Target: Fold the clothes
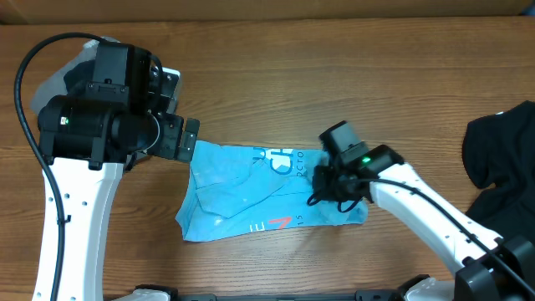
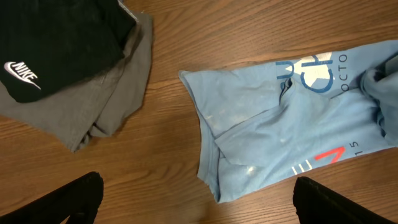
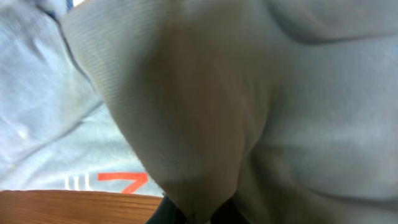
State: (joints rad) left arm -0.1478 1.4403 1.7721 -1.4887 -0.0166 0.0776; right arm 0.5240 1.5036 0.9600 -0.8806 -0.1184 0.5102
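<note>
One light blue T-shirt [image 1: 255, 194] with white lettering and an orange mark lies partly folded and rumpled at the middle of the wooden worktop [image 1: 351, 75], somewhat toward its near edge, with the lettered end pointing to the right. The right gripper [image 1: 323, 189] sits on the shirt's right end with its jaws pinched together on a bunched fold of the blue cloth; in the right wrist view that fold [image 3: 205, 124] fills the frame and narrows down into the dark fingertips [image 3: 186, 218] at the bottom. The left gripper [image 1: 187, 139] hangs just off the shirt's far left corner, jaws spread wide and holding nothing; its two dark fingers [image 2: 81, 199] show at either side of the left wrist view. Beside the shirt's left end, apart from it, a black Nike piece [image 2: 56, 43] lies on a grey piece [image 2: 109, 99]. A plain black garment [image 1: 501, 155] is heaped at the worktop's right edge.
</note>
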